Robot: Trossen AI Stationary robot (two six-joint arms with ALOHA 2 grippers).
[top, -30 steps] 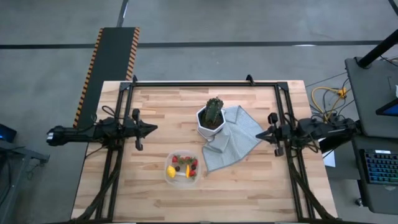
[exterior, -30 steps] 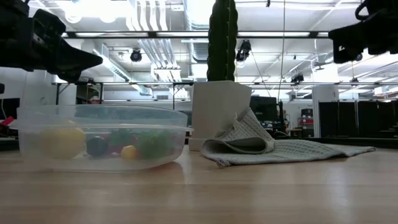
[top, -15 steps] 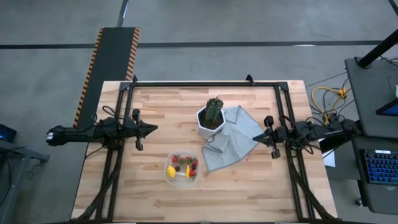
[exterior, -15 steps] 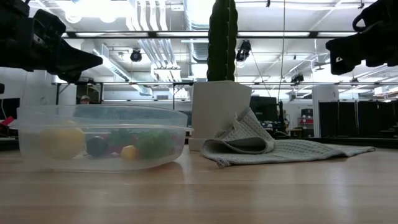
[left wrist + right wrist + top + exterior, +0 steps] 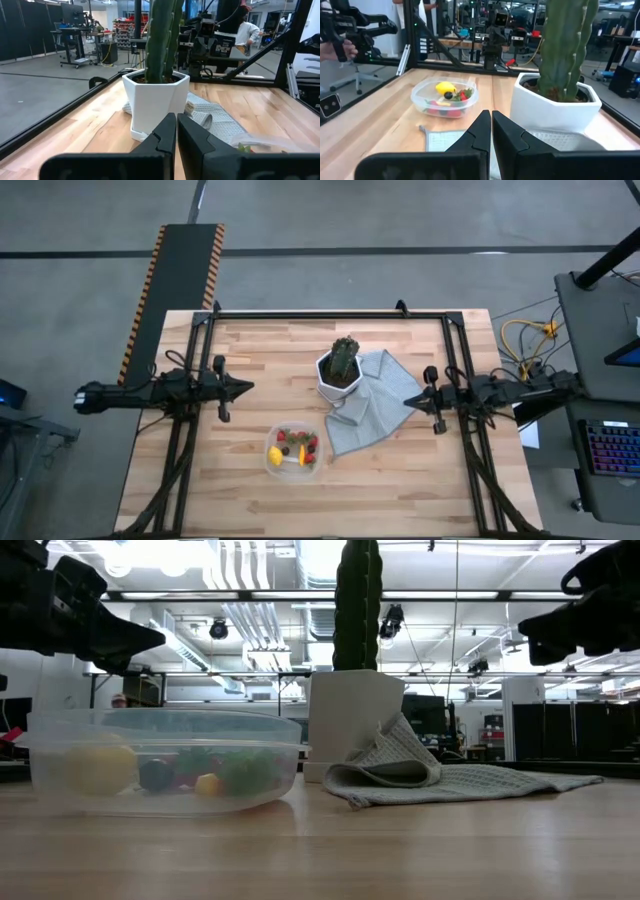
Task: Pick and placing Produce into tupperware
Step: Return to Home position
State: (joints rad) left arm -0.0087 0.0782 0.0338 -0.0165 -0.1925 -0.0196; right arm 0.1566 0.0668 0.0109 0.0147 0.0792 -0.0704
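Note:
The clear tupperware (image 5: 293, 450) stands on the table near the front, left of centre. It holds the produce: a yellow lemon (image 5: 275, 455), red strawberries (image 5: 310, 447), a small orange piece (image 5: 301, 457) and dark berries. It also shows in the low view (image 5: 165, 760) and the right wrist view (image 5: 445, 97). My left gripper (image 5: 247, 387) is shut and empty, raised above the table to the tupperware's far left. My right gripper (image 5: 406, 399) is shut and empty, raised over the right edge of the grey cloth (image 5: 375, 405).
A green cactus in a white faceted pot (image 5: 341, 370) stands at the table's middle, against the edge of the folded grey cloth. A black frame (image 5: 330, 314) runs along the table's far, left and right sides. A person (image 5: 245, 30) shows beyond the table.
My right gripper has gone a little toward the table's left edge, out over the cloth's right edge, and stays shut.

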